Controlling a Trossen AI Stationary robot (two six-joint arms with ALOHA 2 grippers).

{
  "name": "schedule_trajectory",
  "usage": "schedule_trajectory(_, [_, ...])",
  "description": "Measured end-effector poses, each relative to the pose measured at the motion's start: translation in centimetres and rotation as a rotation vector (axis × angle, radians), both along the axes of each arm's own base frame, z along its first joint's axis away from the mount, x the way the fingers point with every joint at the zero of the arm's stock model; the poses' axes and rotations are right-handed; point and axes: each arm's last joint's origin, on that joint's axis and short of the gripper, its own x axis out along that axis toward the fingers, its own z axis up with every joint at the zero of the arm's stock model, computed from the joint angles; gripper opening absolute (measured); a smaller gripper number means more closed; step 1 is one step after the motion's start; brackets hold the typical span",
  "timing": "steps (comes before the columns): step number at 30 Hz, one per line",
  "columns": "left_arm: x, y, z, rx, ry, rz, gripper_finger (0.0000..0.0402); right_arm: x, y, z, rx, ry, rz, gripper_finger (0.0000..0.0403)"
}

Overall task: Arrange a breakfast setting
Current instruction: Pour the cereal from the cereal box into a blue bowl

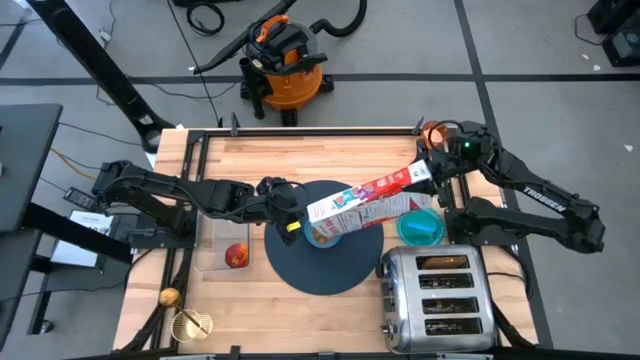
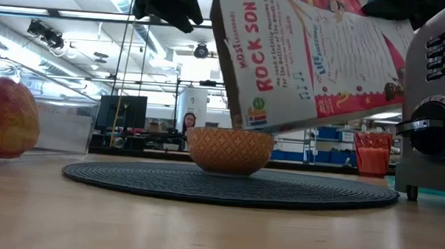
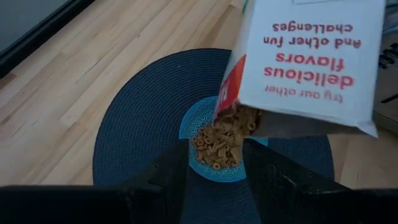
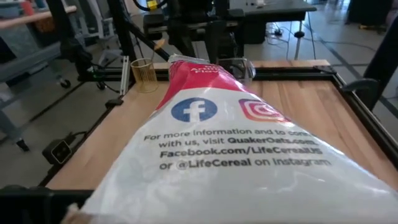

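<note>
A light-blue bowl point(image 3: 217, 146) with cereal in it stands on the dark round mat point(image 1: 325, 265) at mid-table. Above it a red-and-white cereal box point(image 1: 365, 197) hangs tilted, its open end point(image 3: 239, 121) down over the bowl, cereal pieces spilling from it. My right gripper point(image 1: 428, 172) is shut on the box's far-right end. My left gripper point(image 3: 214, 180) hovers open above the bowl's left side, high over it in the low view point(image 2: 168, 3), and touches nothing. A teal dish point(image 1: 420, 228) rests beside the mat's right edge. My right gripper holds the cereal box by its closed end point(image 1: 415, 178), coming nearly level from the table's far right. The box fills the right wrist view and hides the fingers. The box is lifted clear and slopes down to the left, with its open end just above the bowl.
A chrome toaster point(image 1: 435, 295) stands at the near right. A red apple point(image 1: 237, 255) lies in a clear tray left of the mat. A gold wire cup point(image 1: 190, 325) stands at the near left corner. An orange-red cup point(image 2: 373, 155) shows far right.
</note>
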Motion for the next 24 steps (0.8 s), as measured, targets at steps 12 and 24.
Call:
schedule_trajectory(12, [0.0, 0.0, 0.0, 0.055, 0.021, -0.055, 0.0157, 1.5, 0.0, 0.7, -0.052, 0.014, 0.008, 0.0203])
schedule_trajectory(24, [0.0, 0.0, 0.0, 0.042, 0.016, -0.043, 0.0157, 0.6, 0.5, 0.9, -0.052, 0.028, 0.012, 0.0203])
